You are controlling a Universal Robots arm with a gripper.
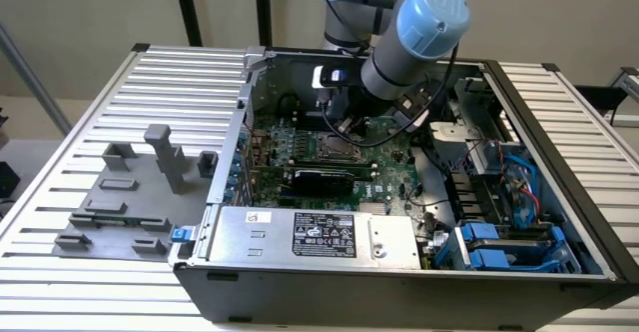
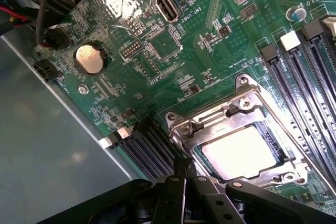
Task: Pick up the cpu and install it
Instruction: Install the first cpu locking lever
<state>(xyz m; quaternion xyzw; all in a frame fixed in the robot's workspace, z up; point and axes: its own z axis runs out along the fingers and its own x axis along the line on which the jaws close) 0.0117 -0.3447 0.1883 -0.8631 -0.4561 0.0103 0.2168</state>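
The cpu (image 2: pixel 242 153) lies flat in the socket (image 2: pixel 207 124) on the motherboard (image 2: pixel 173 40), inside the open case (image 1: pixel 399 272). The gripper (image 2: pixel 184 169) is closed, holding nothing, its tip just beside the socket frame's edge. The grey fixture (image 1: pixel 130 190) sits on the table at the exterior view's left.

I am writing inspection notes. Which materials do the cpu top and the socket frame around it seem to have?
cpu: top looks like pale, smooth metal with a soft sheen, probably plated.
Socket frame: looks like bright bare steel, shown by mirror-like highlights and screw heads at its corners.
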